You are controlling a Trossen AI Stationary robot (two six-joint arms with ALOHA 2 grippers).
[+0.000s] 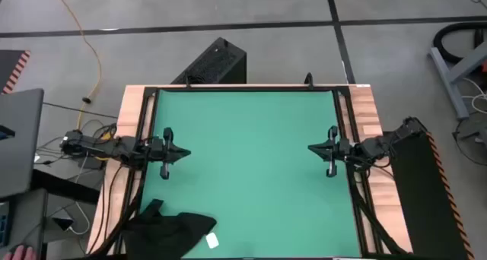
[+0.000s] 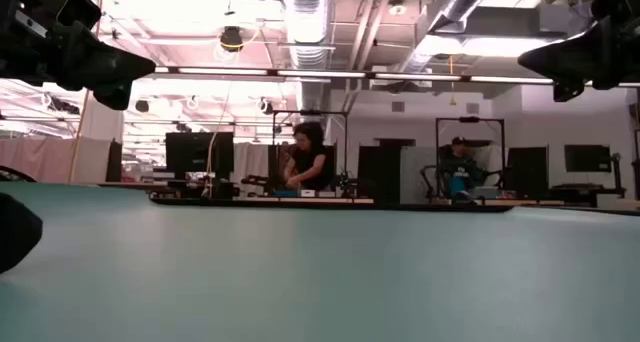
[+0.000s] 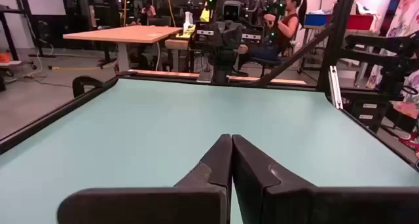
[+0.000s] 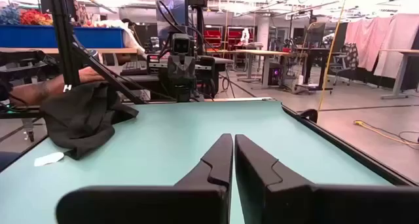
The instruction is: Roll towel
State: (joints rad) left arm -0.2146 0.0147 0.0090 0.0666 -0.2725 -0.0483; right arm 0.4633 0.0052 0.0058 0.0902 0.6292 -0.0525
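From above, the towel [image 1: 171, 228], soft, black and crumpled with a white tag, lies at the smooth green mat's [image 1: 247, 169] near-left corner. The left gripper [image 1: 176, 153] and right gripper [image 1: 318, 148] hover at the mat's sides. At table height, the mat looks flat. In the wrist views, the left gripper's dark fingers [image 3: 219, 160] [image 4: 222, 160] press together and the right's stand slightly open, both holding nothing.
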